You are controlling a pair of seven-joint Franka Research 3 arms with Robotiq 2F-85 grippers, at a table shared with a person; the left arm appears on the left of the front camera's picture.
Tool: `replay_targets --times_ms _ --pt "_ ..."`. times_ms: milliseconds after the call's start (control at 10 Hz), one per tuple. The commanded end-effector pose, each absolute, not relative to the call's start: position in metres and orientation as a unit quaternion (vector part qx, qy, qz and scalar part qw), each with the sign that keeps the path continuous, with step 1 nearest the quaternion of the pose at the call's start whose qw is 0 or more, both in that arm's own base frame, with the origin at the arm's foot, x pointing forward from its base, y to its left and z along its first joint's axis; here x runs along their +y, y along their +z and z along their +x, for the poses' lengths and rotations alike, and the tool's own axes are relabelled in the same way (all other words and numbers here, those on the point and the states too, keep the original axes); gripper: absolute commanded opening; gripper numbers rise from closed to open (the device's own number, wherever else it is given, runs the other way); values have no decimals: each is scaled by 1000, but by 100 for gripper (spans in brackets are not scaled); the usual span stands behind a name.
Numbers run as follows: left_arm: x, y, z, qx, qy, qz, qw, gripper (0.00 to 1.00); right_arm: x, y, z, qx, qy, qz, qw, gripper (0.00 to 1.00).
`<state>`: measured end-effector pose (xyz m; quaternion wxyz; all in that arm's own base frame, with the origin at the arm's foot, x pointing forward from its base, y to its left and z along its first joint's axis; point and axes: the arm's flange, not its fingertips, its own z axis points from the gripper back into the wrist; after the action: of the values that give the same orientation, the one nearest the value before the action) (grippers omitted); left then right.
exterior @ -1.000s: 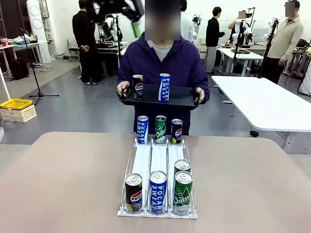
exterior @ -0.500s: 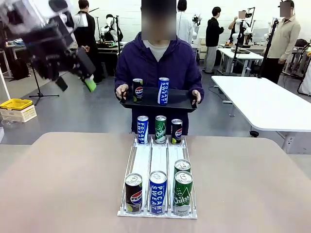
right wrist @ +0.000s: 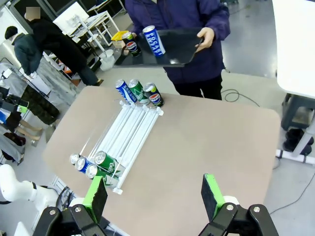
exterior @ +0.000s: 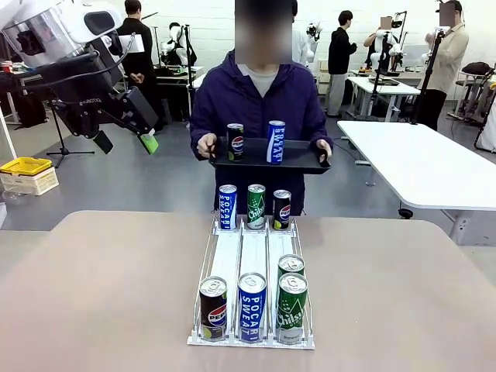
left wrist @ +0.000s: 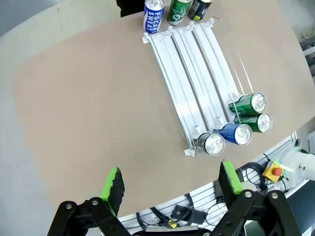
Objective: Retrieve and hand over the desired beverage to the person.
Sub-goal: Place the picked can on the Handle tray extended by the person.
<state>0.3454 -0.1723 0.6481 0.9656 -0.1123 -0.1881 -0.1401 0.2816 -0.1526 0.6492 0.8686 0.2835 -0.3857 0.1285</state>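
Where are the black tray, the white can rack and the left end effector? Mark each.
black tray [exterior: 298,160]: front view, bare top surface.
white can rack [exterior: 253,249]: front view, middle lane.
left end effector [exterior: 125,142]: front view, between fingertips.

Table top [exterior: 101,294] matt, smooth, pale brown laminate look, no glare. Can rack [exterior: 253,260] glossy white plastic lanes with thin shiny wire rails. Cans all glossy printed metal: Pepsi can [exterior: 213,308] dark, Pocari Sweat can [exterior: 252,307] blue and white, Chilsung can [exterior: 292,308] green; bare silvery metal lids catch light in the left wrist view. Tray [exterior: 298,158] the person [exterior: 260,101] holds is black, smooth, slightly shiny plastic look. Person's jacket matt cloth, soft folds. Left gripper [exterior: 124,143] matt black hard plastic or metal, cannot tell which, with matt green rubbery pads [left wrist: 113,184]. Left arm shell [exterior: 54,27] glossy white plastic. Right gripper [right wrist: 152,194] same matt black with green pads. Floor [exterior: 139,178] grey, smooth, dull sheen.
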Motion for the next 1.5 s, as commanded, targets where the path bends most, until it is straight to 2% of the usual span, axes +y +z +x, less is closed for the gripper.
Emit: replay_targets --times_ms 0,700,800,900,1200,1400 --pt "-169 648 343 -186 -146 -109 965 100 -152 648 283 -391 135 297 860 100" --pt "-172 648 345 -188 -140 -113 965 100 -152 648 283 -391 135 297 860 100" --pt "-132 652 340 -163 -235 -172 943 100 -152 648 283 -391 135 297 860 100" --pt "-98 663 336 -168 -302 -214 914 100 -152 648 283 -391 135 297 860 100" --pt "-20 670 341 -259 -345 -300 851 100 -152 648 283 -391 135 297 860 100" --pt "8 670 349 -257 -354 -323 839 100 -152 648 283 -391 135 297 860 100"
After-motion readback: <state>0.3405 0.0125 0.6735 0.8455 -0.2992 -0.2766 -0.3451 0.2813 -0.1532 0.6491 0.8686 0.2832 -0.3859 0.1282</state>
